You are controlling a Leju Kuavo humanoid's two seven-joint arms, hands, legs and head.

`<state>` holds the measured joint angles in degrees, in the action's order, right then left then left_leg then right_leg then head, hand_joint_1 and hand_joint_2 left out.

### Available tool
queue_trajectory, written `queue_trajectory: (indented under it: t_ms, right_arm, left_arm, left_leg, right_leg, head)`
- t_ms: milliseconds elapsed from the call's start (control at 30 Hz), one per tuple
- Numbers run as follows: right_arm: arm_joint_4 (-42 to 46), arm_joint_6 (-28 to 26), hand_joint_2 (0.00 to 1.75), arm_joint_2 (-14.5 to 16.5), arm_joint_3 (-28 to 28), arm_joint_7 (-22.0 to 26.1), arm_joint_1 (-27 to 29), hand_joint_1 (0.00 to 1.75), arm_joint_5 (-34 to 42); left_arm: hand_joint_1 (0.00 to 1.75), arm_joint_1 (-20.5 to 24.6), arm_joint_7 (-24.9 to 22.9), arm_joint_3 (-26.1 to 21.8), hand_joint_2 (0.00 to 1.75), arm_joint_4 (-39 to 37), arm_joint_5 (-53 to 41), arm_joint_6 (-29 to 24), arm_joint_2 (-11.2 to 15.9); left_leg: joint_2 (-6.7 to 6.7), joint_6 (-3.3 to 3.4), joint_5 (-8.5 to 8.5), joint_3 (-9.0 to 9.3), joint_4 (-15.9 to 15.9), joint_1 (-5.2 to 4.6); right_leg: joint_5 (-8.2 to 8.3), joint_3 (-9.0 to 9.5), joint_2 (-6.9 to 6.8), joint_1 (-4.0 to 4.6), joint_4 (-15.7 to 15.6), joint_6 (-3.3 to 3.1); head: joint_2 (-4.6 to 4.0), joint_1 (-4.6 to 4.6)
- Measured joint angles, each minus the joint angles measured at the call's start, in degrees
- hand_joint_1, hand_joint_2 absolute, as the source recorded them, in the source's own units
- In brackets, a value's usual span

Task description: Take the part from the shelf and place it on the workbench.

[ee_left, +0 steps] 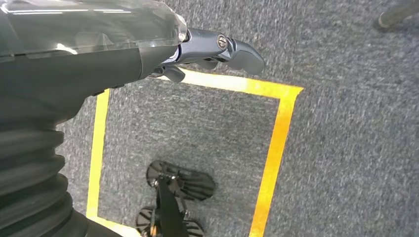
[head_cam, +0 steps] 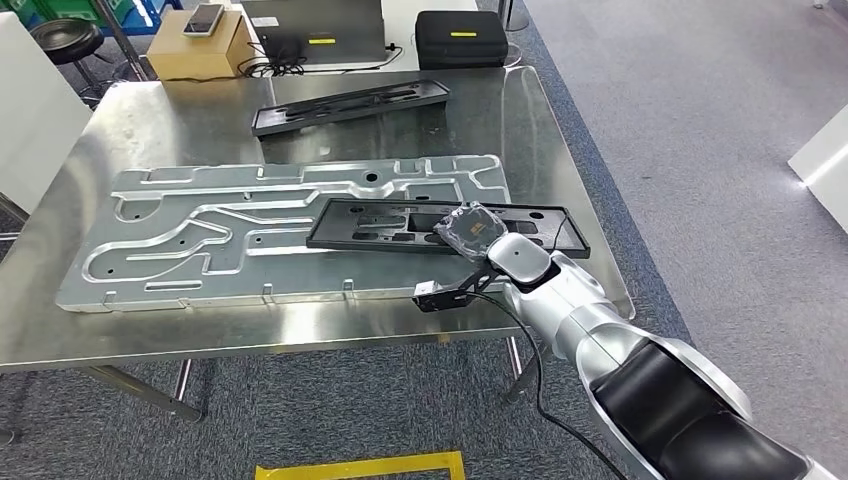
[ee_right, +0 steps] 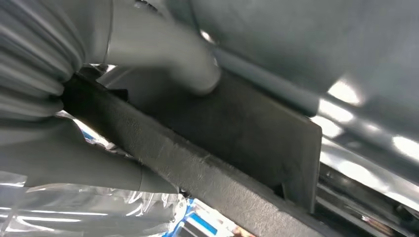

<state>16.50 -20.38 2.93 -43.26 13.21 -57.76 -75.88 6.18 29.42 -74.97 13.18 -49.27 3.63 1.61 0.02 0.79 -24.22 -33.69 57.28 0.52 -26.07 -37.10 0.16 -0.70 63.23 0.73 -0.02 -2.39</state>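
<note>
Part: we see the black part [head_cam: 447, 225] lying across the right half of the bench [head_cam: 300, 330], its left stretch resting on the large stamped metal panel [head_cam: 280, 225] and its right end reaching toward the bench's right edge.
Long axis: it runs roughly along the bench's near edge, left to right, slightly skewed.
Right hand: our right hand [head_cam: 470, 232] sits over the part's right half; in the right wrist view the thumb [ee_right: 163, 54] presses the top face and another finger [ee_right: 89, 170] lies under the part's rim, but the hand is set open, so we read it as not pinching the part [ee_right: 222, 148].
Left hand: our left hand [ee_left: 217, 49] hangs over the carpet with its fingers loosely curled and holding nothing.
Key relation: the part is directly under the right hand, so that arm alone governs the release; we judge the part is down on the bench and only drawing the hand away remains.
Other: a second black part [head_cam: 350, 103] lies near the far edge.
</note>
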Motion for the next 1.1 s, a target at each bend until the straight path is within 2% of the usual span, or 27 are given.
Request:
queue_trajectory:
  t_ms: [33,100,167,233,267,333,367,400,433,500,533,567,667,733,767,833,867,900,933,967,1033,1067,1100]
  right_arm:
    - [-0.04,-0.39,0.0,-0.05,0.08,0.25,0.01,0.0,0.25]
    - [-0.1,-1.56,0.0,-0.13,0.39,0.69,0.18,0.0,0.78]
    - [-0.15,-3.08,0.0,-0.19,0.96,1.08,0.33,0.0,1.22]
    - [-0.17,-5.3,0.0,-0.22,1.73,1.69,0.35,0.0,1.72]
    - [-0.17,-6.71,0.0,-0.19,2.2,2.07,0.4,0.0,1.98]
    - [-0.17,-9.62,0.0,-0.09,3.07,2.94,0.71,0.0,2.47]
    - [-0.17,-10.97,0.0,-0.02,3.51,3.52,0.93,0.0,2.78]
    - [-0.15,-12.22,0.0,0.12,3.97,4.23,1.12,0.0,3.17]
    - [-0.03,-13.54,0.0,0.32,4.48,5.15,1.25,0.0,3.74]
    - [0.73,-16.4,0.0,0.9,5.82,7.6,1.28,0.0,5.15]
    - [1.55,-17.68,0.0,1.18,6.62,9.05,1.32,0.0,5.73]
    - [2.72,-18.57,0.0,1.4,7.54,10.43,1.48,0.0,6.03]
    - [8.06,-19.27,0.0,1.97,11.37,14.61,3.04,0.0,5.83]
    - [12.95,-19.33,0.0,2.53,14.98,18.94,4.8,0.0,6.74]
    - [15.74,-19.35,0.0,2.77,16.85,21.36,5.86,0.0,8.44]
    - [21.04,-19.37,0.0,3.07,19.26,24.83,8.3,0.0,13.71]
    - [23.74,-19.37,0.0,3.07,19.82,25.73,9.68,0.0,16.84]
    - [26.68,-19.34,0.0,2.86,19.95,26.1,11.2,0.0,20.03]
    - [29.83,-19.3,0.0,2.51,19.93,26.24,12.74,0.0,23.18]
    - [33.39,-19.27,0.0,2.0,19.91,26.31,14.28,0.0,26.36]
    - [41.71,-19.3,0.0,0.58,19.96,26.13,17.51,0.0,31.22]
    - [46.14,-19.35,0.0,-0.21,20.22,25.85,19.4,0.0,32.5]
    - [50.33,-19.39,0.0,-1.0,20.73,25.55,21.48,0.0,33.18]
  left_arm:
    - [0.0,-0.03,0.05,0.08,0.87,0.0,-0.13,-0.36,0.02]
    - [0.0,-0.11,0.05,0.41,0.0,-0.01,-0.45,-1.21,0.09]
    - [0.0,-0.19,0.08,0.71,0.0,-0.02,-0.62,-1.94,0.14]
    - [0.0,-0.22,0.0,0.81,0.0,-0.02,-0.7,-2.54,0.17]
    - [0.0,-0.21,-0.11,0.82,0.0,-0.02,-0.74,-2.81,0.18]
    - [0.0,-0.16,-0.46,0.85,0.0,-0.02,-0.81,-3.2,0.17]
    - [0.0,-0.16,-0.72,0.85,0.0,-0.02,-0.84,-3.3,0.15]
    - [0.0,-0.17,-0.95,0.86,0.0,-0.02,-0.86,-3.34,0.14]
    - [0.0,-0.17,-1.18,0.86,0.0,-0.02,-0.87,-3.34,0.14]
    - [0.0,-0.09,-1.58,0.86,0.0,-0.02,-0.87,-3.34,0.22]
    - [0.0,0.0,-1.77,0.86,0.0,-0.02,-0.86,-3.34,0.26]
    - [0.0,0.07,-1.91,0.86,0.0,-0.02,-0.86,-3.33,0.28]
    - [0.0,0.08,-2.14,0.86,0.0,-0.02,-0.85,-3.3,0.26]
    - [0.0,0.14,-2.16,0.87,0.0,-0.02,-0.81,-3.22,0.2]
    - [0.0,0.19,-2.16,0.87,0.0,-0.02,-0.76,-3.12,0.15]
    - [0.0,0.19,-2.18,0.87,0.0,-0.02,-0.63,-2.83,0.08]
    - [0.0,0.14,-2.2,0.86,0.0,-0.02,-0.54,-2.69,0.04]
    - [0.0,0.09,-2.24,0.86,0.0,-0.02,-0.36,-2.56,0.0]
    - [0.0,0.04,-2.28,0.85,0.0,-0.02,-0.12,-2.46,-0.05]
    - [0.0,-0.04,-2.32,0.83,0.0,-0.02,0.21,-2.31,-0.11]
    - [0.0,-0.22,-2.33,0.75,0.0,-0.04,0.94,-1.74,-0.34]
    - [0.0,-0.34,-2.31,0.7,0.0,-0.05,1.33,-1.36,-0.47]
    - [0.0,-0.47,-2.28,0.63,0.0,-0.06,1.68,-1.0,-0.58]
  left_leg:
    - [-0.02,-0.25,-0.16,-0.08,0.23,-0.09]
    - [-0.04,-0.85,-0.3,-0.23,0.44,-0.22]
    - [-0.03,-1.5,-0.41,-0.23,0.49,-0.08]
    - [-0.04,-2.15,-2.18,-1.22,2.92,0.09]
    - [-0.03,-2.43,-3.95,-2.54,5.98,0.17]
    - [-0.03,-2.82,-7.61,-6.21,14.1,0.22]
    - [-0.03,-2.91,-8.38,-7.55,16.88,0.24]
    - [-0.03,-2.93,-7.98,-7.89,17.46,0.25]
    - [-0.02,-2.88,-6.49,-7.04,15.53,0.26]
    - [-0.01,-2.57,-2.5,-3.11,7.3,0.23]
    - [-0.04,-2.27,-1.23,-1.38,3.71,0.14]
    - [-0.07,-1.94,-0.67,-0.35,1.51,0.04]
    - [-0.16,-0.83,-0.55,-0.01,0.48,-0.07]
    - [-0.17,-0.05,-0.22,0.08,0.1,0.14]
    - [-0.16,0.25,-0.11,0.1,-0.04,0.23]
    - [-0.16,0.55,-0.11,0.06,-0.05,0.14]
    - [-0.18,0.6,-0.14,0.06,-0.03,0.12]
    - [-0.22,0.63,-0.17,0.09,-0.01,0.09]
    - [-0.29,0.64,-0.21,0.13,0.04,0.06]
    - [-0.37,0.61,-0.29,0.21,0.1,0.0]
    - [-0.48,0.37,-0.55,0.34,0.29,-0.24]
    - [-0.49,0.17,-0.68,0.37,0.36,-0.33]
    - [-0.5,-0.07,-0.79,0.38,0.38,-0.37]
  right_leg:
    - [0.91,1.38,-0.04,0.07,-2.85,-0.23]
    - [1.04,2.12,-0.03,0.34,-4.65,-0.77]
    - [1.27,2.15,-0.03,0.32,-4.93,-1.44]
    - [1.51,2.31,-0.1,0.1,-5.29,-2.11]
    - [1.57,2.36,-0.13,0.05,-5.37,-2.31]
    - [1.56,2.34,-0.12,0.11,-5.36,-2.47]
    - [1.55,2.34,-0.11,0.13,-5.35,-2.49]
    - [1.54,2.36,-0.09,0.15,-5.32,-2.49]
    - [1.52,2.39,-0.05,0.16,-5.27,-2.47]
    - [1.39,2.45,0.09,0.23,-5.11,-2.26]
    - [1.34,2.42,0.17,0.32,-5.0,-2.05]
    - [1.32,2.36,0.22,0.42,-4.95,-1.79]
    - [1.32,2.28,0.21,0.48,-5.01,-0.83]
    - [-0.26,1.46,0.15,0.42,-2.99,-0.21]
    - [-1.96,0.25,0.13,0.38,-0.24,0.02]
    - [-5.83,-3.42,0.12,0.34,7.76,0.32]
    - [-6.89,-4.96,0.12,0.34,10.98,0.41]
    - [-6.91,-5.65,0.12,0.34,12.35,0.42]
    - [-5.81,-5.14,0.12,0.36,11.28,0.31]
    - [-3.89,-3.5,0.11,0.41,7.93,0.08]
    - [-0.33,0.83,-0.05,0.67,-0.75,-0.73]
    - [0.57,2.24,-0.14,0.84,-3.64,-1.04]
    - [0.78,2.88,-0.21,0.99,-5.0,-1.28]
  head:
    - [0.0,0.0]
    - [0.0,-0.01]
    - [0.0,-0.01]
    - [0.0,-0.01]
    - [0.0,-0.02]
    - [0.0,-0.02]
    - [0.0,-0.02]
    - [0.0,-0.02]
    - [0.0,-0.02]
    - [0.0,-0.02]
    - [0.0,-0.02]
    - [0.0,-0.02]
    - [0.0,-0.02]
    - [0.0,-0.01]
    - [0.0,-0.01]
    - [0.0,-0.01]
    - [0.0,-0.01]
    - [0.0,-0.01]
    - [0.0,0.0]
    - [0.0,0.0]
    - [0.0,0.0]
    - [0.0,0.0]
    - [0.0,-0.01]
